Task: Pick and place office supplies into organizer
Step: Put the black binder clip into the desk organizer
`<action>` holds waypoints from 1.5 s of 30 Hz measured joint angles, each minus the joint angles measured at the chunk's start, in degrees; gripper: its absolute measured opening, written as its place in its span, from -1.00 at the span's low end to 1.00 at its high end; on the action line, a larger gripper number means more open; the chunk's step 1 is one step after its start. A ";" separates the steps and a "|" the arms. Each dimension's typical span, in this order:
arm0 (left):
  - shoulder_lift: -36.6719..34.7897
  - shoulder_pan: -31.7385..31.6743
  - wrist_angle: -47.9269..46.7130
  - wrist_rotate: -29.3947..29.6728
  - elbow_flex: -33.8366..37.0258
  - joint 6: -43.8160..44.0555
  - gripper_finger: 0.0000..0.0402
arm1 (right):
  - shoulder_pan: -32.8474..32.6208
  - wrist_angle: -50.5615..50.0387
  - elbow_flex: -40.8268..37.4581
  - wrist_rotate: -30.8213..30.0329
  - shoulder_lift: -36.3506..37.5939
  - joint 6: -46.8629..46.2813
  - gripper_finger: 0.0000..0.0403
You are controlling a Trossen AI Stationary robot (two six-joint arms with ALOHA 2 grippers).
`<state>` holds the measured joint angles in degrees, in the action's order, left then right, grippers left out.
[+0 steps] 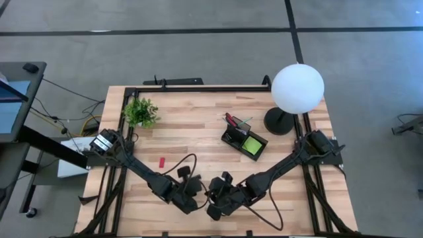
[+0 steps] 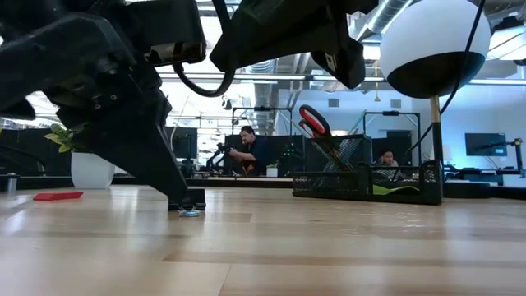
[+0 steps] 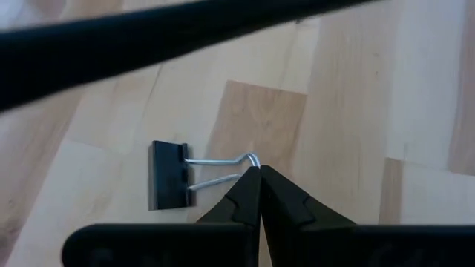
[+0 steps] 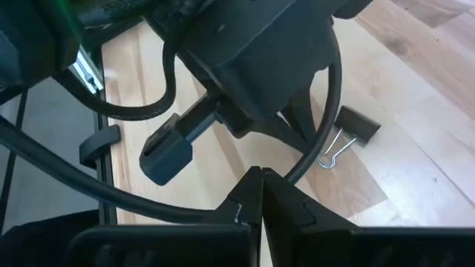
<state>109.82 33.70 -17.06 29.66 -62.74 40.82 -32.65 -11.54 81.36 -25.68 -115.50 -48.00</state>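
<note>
Two dark jointed arms; black looped cables are seen along both. Fingers (image 3: 286,200) are black, tapered to points.

My workplace an open-plan lab, people (image 2: 249,148) seated at monitors (image 2: 484,144) beyond my wooden table (image 2: 263,247), ceiling ducts overhead

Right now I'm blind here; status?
Left gripper shut at binder clip handles. Right gripper shut, empty. Organizer beyond; path clear.
</note>
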 joint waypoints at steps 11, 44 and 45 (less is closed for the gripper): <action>0.00 -1.54 0.09 0.80 0.00 -0.83 -1.00 | -2.95 0.36 2.53 -2.11 0.60 1.63 -1.00; -0.02 -7.91 8.09 -1.84 3.74 -2.71 -1.00 | -13.18 -9.43 7.23 -32.71 8.37 7.59 -1.00; -0.02 -8.75 8.16 -1.78 3.75 -3.15 -1.00 | -13.06 -9.44 7.23 -32.68 8.37 7.57 -1.00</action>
<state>109.80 24.95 -8.91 27.88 -59.00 37.67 -45.71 -20.98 88.60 -58.36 -107.13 -40.43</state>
